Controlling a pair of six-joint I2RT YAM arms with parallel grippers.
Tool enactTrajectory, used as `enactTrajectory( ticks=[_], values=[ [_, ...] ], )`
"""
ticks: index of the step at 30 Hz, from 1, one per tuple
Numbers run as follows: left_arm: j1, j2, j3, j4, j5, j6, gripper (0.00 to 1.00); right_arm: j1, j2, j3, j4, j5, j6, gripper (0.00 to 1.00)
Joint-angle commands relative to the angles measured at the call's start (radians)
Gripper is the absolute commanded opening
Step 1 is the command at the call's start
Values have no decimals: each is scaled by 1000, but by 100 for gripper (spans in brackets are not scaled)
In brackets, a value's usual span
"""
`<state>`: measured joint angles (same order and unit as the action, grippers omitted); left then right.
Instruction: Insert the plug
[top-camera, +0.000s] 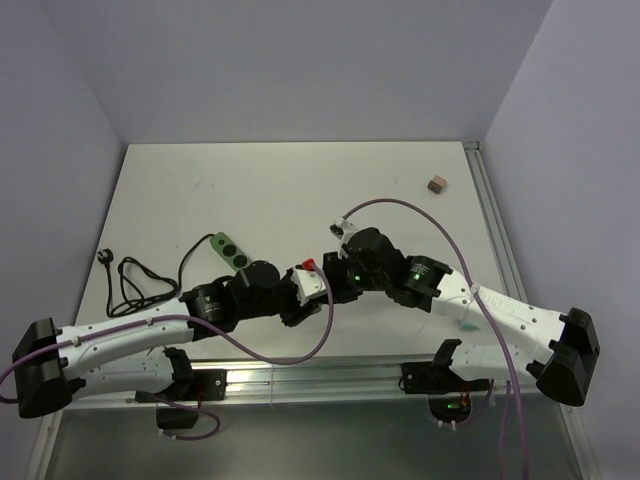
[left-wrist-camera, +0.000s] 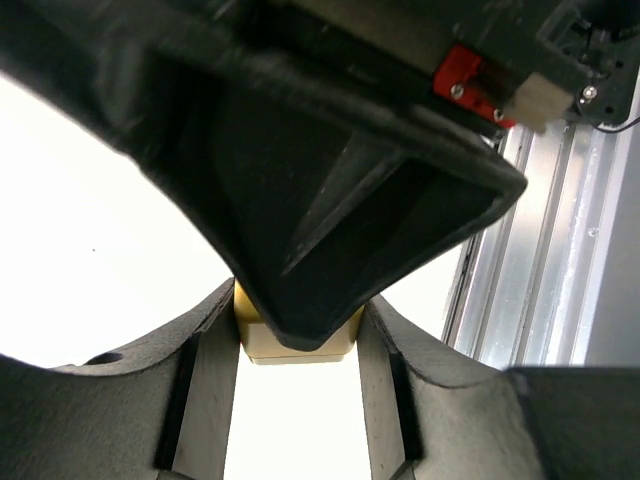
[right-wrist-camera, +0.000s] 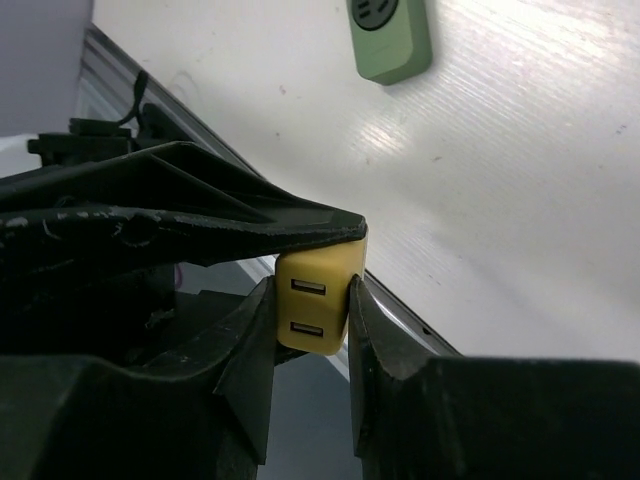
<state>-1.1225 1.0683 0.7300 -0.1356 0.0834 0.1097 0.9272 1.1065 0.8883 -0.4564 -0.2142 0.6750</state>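
Your white table (top-camera: 280, 190) carries a green power strip (top-camera: 231, 251) toward its left edge, with a black cable (top-camera: 130, 285) coiled closer to that edge. Over the middle of the near edge you have the yellow plug (right-wrist-camera: 318, 300) pinched twice: left gripper (left-wrist-camera: 298, 345) and right gripper (right-wrist-camera: 312, 315) are both clamped on it.
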Motion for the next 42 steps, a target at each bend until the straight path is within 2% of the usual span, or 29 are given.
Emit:
enactTrajectory(
  ticks=[1,5,8,11,12,15,17,18,21,24,25,30,33,34,36,37,38,40,41,42],
  values=[
    [-7,-99,-18,126,-6,-74,25,5,-16,-40,42,45,-8,0],
    [-5,-185,-47,156,3,-100,32,4,-16,-46,61,78,-6,0],
    [-3,-240,-61,148,-33,-174,37,2,-7,-25,58,91,-17,0],
    [-2,-295,-79,143,-118,-266,59,-7,6,-8,67,84,-23,0],
    [3,-309,-86,139,-120,-287,61,-11,15,-5,77,79,-23,0],
    [7,-353,-113,145,-25,-259,63,-19,27,8,103,58,-17,0],
    [7,-384,-129,159,37,-246,76,-22,35,21,113,36,-18,0],
    [7,-389,-129,150,35,-233,79,-22,35,26,111,38,-17,0],
    [7,-386,-100,94,-2,-211,82,-21,9,37,105,39,-15,0],
    [7,-372,-87,93,18,-177,97,-33,-31,43,102,-5,-14,0],
    [7,-366,-87,97,10,-180,100,-48,-40,38,105,-22,-12,0],
    [6,-390,-106,167,-37,-194,99,-116,-100,21,128,-140,-5,0],
    [7,-436,-92,194,-321,-332,100,-143,-105,20,98,-128,-38,0],
    [9,-436,-75,144,-488,-381,99,-149,-102,24,90,-134,-51,0],
    [24,-398,12,36,-623,-551,99,-156,-88,26,81,-142,-81,0],
    [39,-372,52,-32,-637,-585,99,-156,-83,28,84,-146,-90,0],
    [61,-342,125,-138,-585,-610,100,-156,-77,31,78,-149,-100,0],
    [165,-242,190,-241,-504,-631,99,-156,-47,53,65,-142,-126,0],
    [209,-214,227,-302,-406,-643,95,-156,-36,63,58,-131,-133,0],
    [313,-174,235,-317,-355,-656,95,-153,-19,72,50,-125,-147,0]
  ],
)
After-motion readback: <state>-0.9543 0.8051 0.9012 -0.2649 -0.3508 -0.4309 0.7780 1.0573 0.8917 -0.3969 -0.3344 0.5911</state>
